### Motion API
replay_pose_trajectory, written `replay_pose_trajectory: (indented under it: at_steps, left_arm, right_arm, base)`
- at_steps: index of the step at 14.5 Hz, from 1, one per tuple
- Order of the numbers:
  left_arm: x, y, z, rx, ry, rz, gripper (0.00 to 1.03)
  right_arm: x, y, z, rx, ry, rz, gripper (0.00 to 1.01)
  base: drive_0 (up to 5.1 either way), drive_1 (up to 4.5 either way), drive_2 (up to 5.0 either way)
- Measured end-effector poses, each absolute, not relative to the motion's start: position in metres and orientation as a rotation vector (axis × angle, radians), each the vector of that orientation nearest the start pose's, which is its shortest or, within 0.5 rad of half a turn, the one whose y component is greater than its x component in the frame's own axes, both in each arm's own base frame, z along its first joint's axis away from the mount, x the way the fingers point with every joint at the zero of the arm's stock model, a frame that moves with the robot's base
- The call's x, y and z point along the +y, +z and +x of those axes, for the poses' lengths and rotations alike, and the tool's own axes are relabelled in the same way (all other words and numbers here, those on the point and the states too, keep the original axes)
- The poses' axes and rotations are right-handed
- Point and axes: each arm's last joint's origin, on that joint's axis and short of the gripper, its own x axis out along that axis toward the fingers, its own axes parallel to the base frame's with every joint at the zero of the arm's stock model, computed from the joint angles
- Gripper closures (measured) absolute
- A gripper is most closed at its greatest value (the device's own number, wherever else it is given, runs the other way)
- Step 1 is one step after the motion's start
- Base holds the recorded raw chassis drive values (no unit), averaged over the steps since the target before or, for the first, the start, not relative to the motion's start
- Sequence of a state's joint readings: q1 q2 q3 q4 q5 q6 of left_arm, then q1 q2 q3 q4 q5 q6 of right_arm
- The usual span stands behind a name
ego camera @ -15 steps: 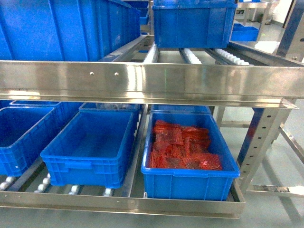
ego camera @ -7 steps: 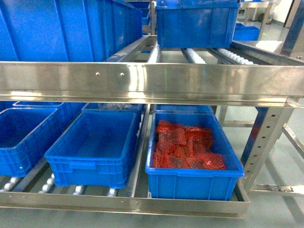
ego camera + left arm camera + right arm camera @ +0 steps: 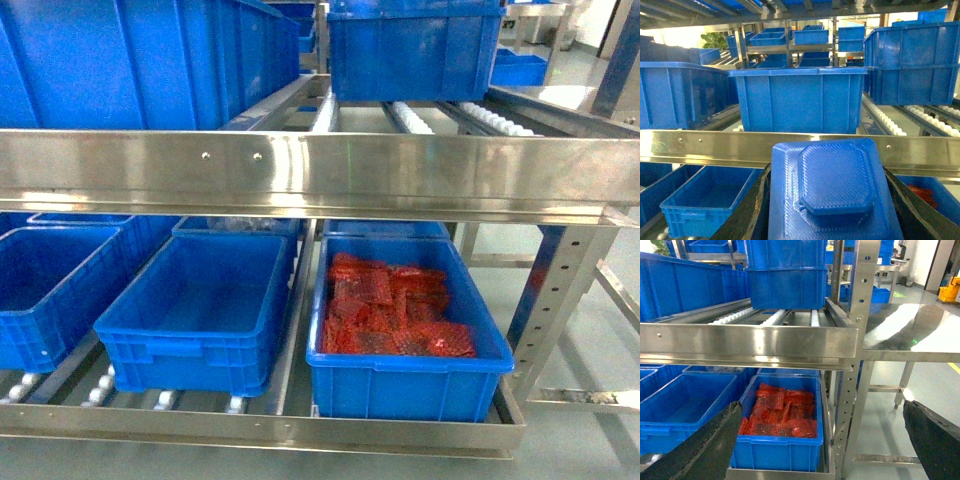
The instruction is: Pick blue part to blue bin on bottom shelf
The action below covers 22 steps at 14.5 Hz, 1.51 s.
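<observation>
The blue part (image 3: 832,190), a flat ribbed plate with a raised octagonal middle, fills the lower left wrist view. My left gripper (image 3: 827,172) is shut on it, a black finger pressing each side. It hangs in front of the upper steel rail, above the bottom shelf (image 3: 260,430). On that shelf stand an empty blue bin (image 3: 195,310), another empty bin (image 3: 45,290) to its left, and a bin of red parts (image 3: 405,320) on the right. My right gripper (image 3: 822,407) is open with nothing between its fingers. Neither gripper shows in the head view.
A wide steel rail (image 3: 320,175) of the upper tier crosses above the bottom bins. Large blue bins (image 3: 410,50) sit on the upper rollers. A perforated upright (image 3: 855,365) stands at the rack's right end, with a steel-topped table (image 3: 910,335) beyond it.
The head view shifted a little, so the rack slid slightly right in the picture a second ago; since half a second ago nothing has moved.
</observation>
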<state>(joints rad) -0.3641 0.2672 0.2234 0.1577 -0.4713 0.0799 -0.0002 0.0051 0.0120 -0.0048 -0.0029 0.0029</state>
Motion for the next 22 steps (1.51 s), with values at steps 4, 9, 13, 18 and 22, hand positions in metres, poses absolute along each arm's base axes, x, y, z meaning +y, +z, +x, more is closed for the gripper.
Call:
replay_pose_trajectory:
  at_steps: [4, 9, 13, 18, 22]
  left_arm:
    - [-0.0254, 0.2330, 0.1035, -0.099, 0.112, 0.034, 0.59]
    - [-0.0253, 0.2330, 0.1035, -0.100, 0.112, 0.033, 0.59]
    - [-0.0254, 0.2330, 0.1035, -0.100, 0.112, 0.033, 0.59]
    - [-0.0254, 0.2331, 0.1035, -0.100, 0.111, 0.033, 0.59]
    - [-0.0254, 0.2330, 0.1035, -0.099, 0.111, 0.033, 0.59]
  right_arm:
    - [0.0001, 0.1667, 0.0973, -0.002, 0.003, 0.003, 0.03]
    - [0.0001, 0.1667, 0.0973, -0.002, 0.003, 0.003, 0.03]
    - [0.0001, 0.1669, 0.0973, -0.004, 0.003, 0.003, 0.03]
    - [0.0000, 0.1669, 0.0973, -0.003, 0.001, 0.003, 0.03]
    - [0.0000, 0.1668, 0.0973, -0.002, 0.000, 0.002, 0.03]
  base:
    - [0.0, 0.00, 0.0]
    - [0.0, 0.00, 0.0]
    - [0.0, 0.00, 0.0]
    - [0.0, 0.00, 0.0]
    - [0.0, 0.00, 0.0]
